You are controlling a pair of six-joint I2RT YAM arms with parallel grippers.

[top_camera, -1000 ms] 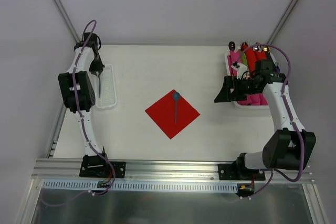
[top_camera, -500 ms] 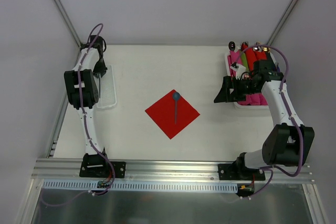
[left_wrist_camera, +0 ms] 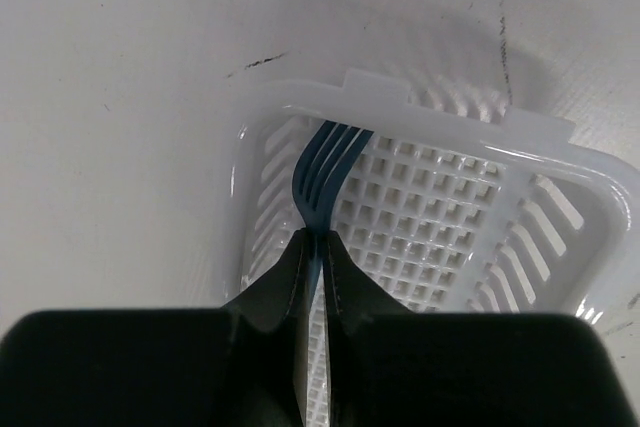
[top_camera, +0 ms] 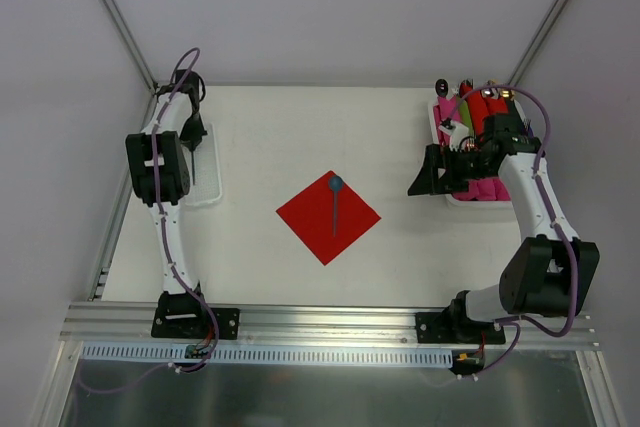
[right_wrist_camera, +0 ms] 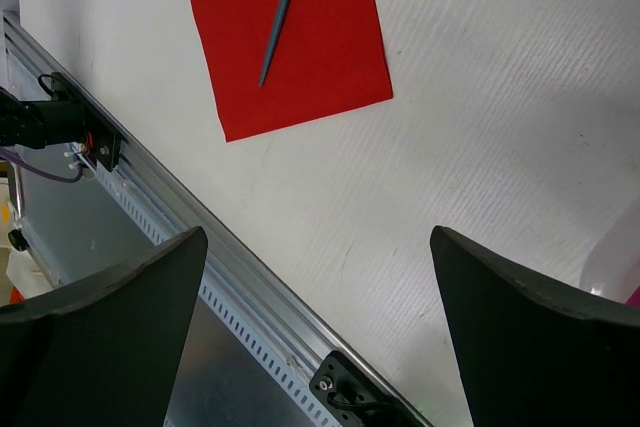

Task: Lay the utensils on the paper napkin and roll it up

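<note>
The red paper napkin lies flat as a diamond at the table's middle, with a blue spoon on it. Both show in the right wrist view: the napkin and the spoon's handle. My left gripper is over the far end of a white slotted basket. In the left wrist view it is shut on a blue fork, tines pointing away over the basket. My right gripper is open and empty to the right of the napkin; its jaws stand wide apart above bare table.
A white bin at the right back holds pink, red and green rolled bundles. A metal rail runs along the near table edge and also shows in the right wrist view. Frame posts rise at both back corners.
My left arm has lowered over the basket and its gripper has just closed on the fork. The right arm has barely moved.
</note>
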